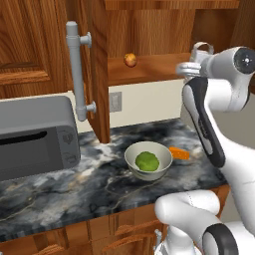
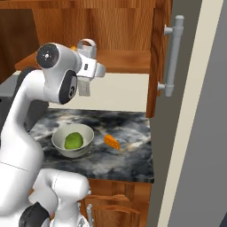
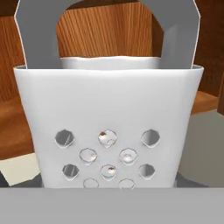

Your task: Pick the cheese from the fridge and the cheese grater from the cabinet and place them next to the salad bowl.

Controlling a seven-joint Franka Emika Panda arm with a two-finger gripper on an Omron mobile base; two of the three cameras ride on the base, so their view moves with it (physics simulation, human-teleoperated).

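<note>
The cheese grater (image 3: 109, 122), silvery-white with punched holes and a loop handle (image 1: 201, 48) (image 2: 86, 43), sits right in front of the hand camera, level with the open cabinet's wood shelf (image 1: 154, 67). My gripper (image 1: 191, 67) (image 2: 94, 68) is shut on it, and its fingertips are hidden. The orange cheese (image 1: 179, 153) (image 2: 111, 142) lies on the dark marble counter just right of the salad bowl (image 1: 132, 152) (image 2: 57, 139), which holds a green leafy ball (image 1: 147, 161). The fridge's door and shelves are out of view.
A small round fruit (image 1: 130, 60) rests on the cabinet shelf. The open cabinet doors with grey bar handles (image 1: 77, 69) (image 2: 175, 55) stand at both sides. A grey microwave (image 1: 35, 137) sits at the counter's left. A tall grey and cream panel (image 2: 204, 133) bounds the right.
</note>
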